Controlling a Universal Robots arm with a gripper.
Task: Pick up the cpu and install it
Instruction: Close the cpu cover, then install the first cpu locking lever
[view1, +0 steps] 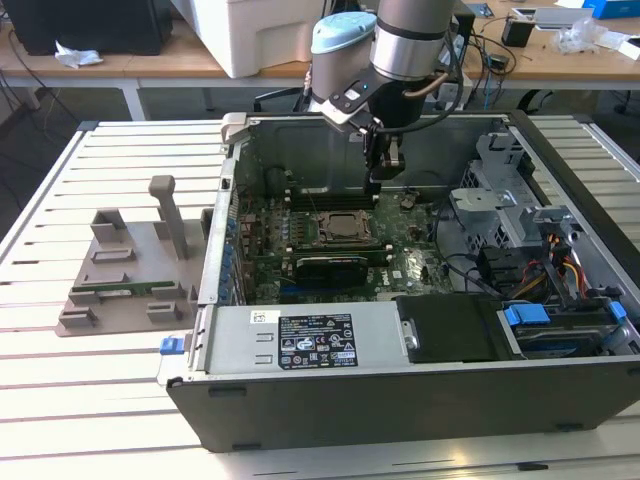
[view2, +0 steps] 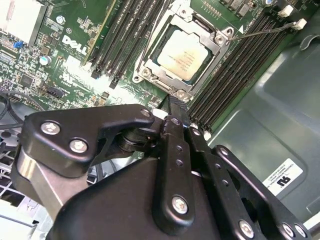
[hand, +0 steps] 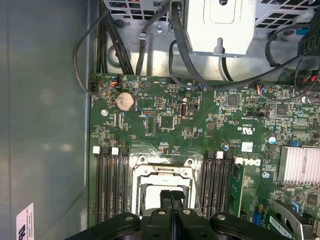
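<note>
Tool: fingers pressed together, pinching nothing, hanging tip-down at the edge of the socket; contact with it can't be told. The cpu lies flat in that socket, silvery top up, metal frame round it, so seating looks done, which would explain the empty tool. Memory slots flank the socket on the motherboard. The computer case lies on its side, open, on the slatted desk, which gives top-down reach.
</note>
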